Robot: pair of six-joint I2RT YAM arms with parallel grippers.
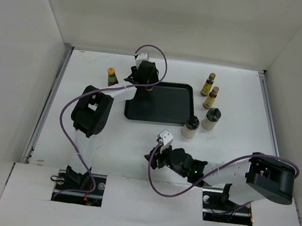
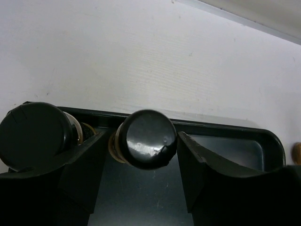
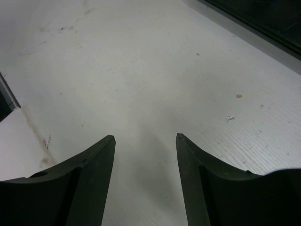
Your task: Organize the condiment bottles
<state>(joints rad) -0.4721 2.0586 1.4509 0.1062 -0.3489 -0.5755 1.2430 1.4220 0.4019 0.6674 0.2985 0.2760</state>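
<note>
My left gripper (image 1: 145, 79) is over the far left corner of the black tray (image 1: 168, 112). In the left wrist view its jaws (image 2: 143, 136) are open around a short dark brown black-capped bottle (image 2: 146, 139), and it stands upright in the tray (image 2: 254, 150). The second black-capped bottle (image 2: 35, 134) stands just left of the left finger. The red bottle with the yellow cap (image 1: 111, 76) stands left of the tray. Two slim yellow-labelled bottles (image 1: 208, 84) (image 1: 211, 97) and two squat pale jars (image 1: 191, 127) (image 1: 212, 119) stand right of it. My right gripper (image 1: 155, 154) (image 3: 145, 139) is open and empty over bare table.
White walls close in the table at the left, back and right. The left arm's purple cable (image 1: 71, 108) loops out to the left. The right arm's elbow (image 1: 270, 179) sits at the near right.
</note>
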